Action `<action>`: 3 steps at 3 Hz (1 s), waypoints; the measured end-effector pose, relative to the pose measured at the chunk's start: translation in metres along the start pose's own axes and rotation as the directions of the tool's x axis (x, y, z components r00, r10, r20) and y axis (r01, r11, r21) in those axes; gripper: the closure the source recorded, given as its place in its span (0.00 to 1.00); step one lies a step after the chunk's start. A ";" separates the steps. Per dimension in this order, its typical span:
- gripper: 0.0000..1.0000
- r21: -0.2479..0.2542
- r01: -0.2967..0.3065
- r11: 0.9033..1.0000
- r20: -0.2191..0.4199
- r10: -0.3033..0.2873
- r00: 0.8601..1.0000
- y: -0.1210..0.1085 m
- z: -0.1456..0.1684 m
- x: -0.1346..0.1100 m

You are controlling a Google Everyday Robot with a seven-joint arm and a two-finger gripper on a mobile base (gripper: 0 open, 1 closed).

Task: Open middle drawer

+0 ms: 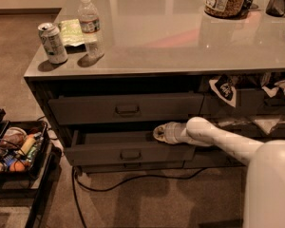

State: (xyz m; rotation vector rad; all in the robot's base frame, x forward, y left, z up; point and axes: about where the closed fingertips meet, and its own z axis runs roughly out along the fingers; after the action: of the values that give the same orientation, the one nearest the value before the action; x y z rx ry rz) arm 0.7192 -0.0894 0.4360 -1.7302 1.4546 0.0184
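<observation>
The middle drawer (95, 154) is the second front down beneath the counter (180, 42). It stands partly out, its grey box showing behind the front. The gripper (160, 132) is also below the counter, at the drawer's upper rim rather than on the pull handle (130, 154); whether it is clamped on anything I cannot tell. The pull looks half done, not finished. The next move calls for a straight draw away from the counter — level, so the box doesn't bind.
</observation>
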 end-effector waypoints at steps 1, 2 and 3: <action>1.00 -0.100 -0.041 0.994 0.047 0.046 0.998 0.004 -0.003 -0.002; 1.00 -0.232 -0.060 0.971 0.104 0.086 0.991 0.027 -0.016 -0.019; 1.00 -0.308 -0.043 0.950 0.151 0.093 0.984 0.044 -0.027 -0.038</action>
State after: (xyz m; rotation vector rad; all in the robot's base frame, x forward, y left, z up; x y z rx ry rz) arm 0.6581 -0.0737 0.4467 -1.8713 1.4445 0.4337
